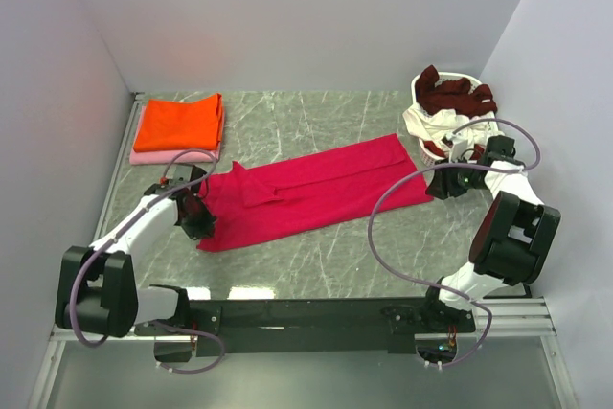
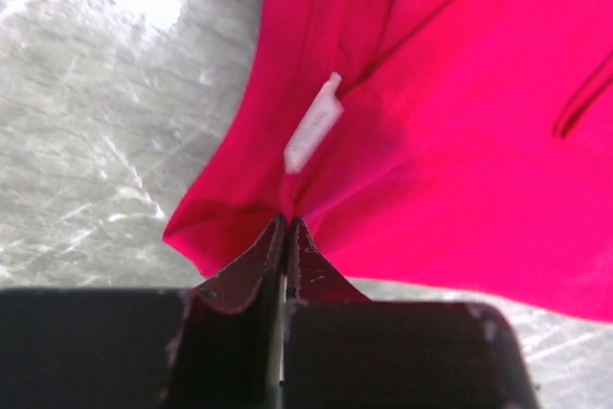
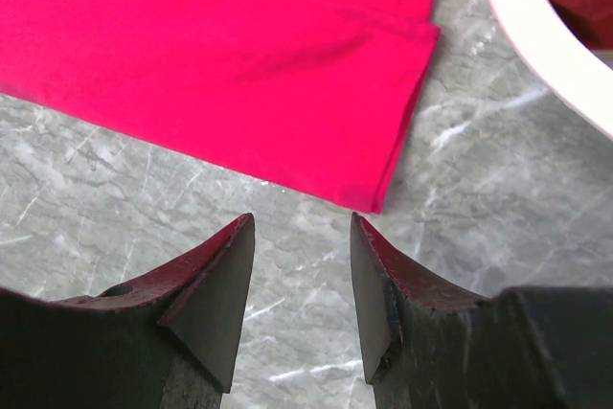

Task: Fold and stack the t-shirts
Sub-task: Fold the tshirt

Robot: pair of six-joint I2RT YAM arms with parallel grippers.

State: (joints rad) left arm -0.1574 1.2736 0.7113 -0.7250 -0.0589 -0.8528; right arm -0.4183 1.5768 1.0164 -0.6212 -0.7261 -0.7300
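While crimson-pink t-shirt is lying as long strip across centre of table, left gripper is pinching its left edge, fingers clenched on cloth below white label. Right gripper is hovering just off shirt's right corner, fingers parted, grasping nothing. Orange t-shirt is sitting folded atop pale pink t-shirt, upper left. Dark maroon t-shirt and white t-shirt are lying in basket, upper right.

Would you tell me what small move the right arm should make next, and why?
Probably ease the right gripper forward and close on the near corner of the crimson-pink shirt: the jaws stand open just short of it, while the left gripper is shut on the other end.
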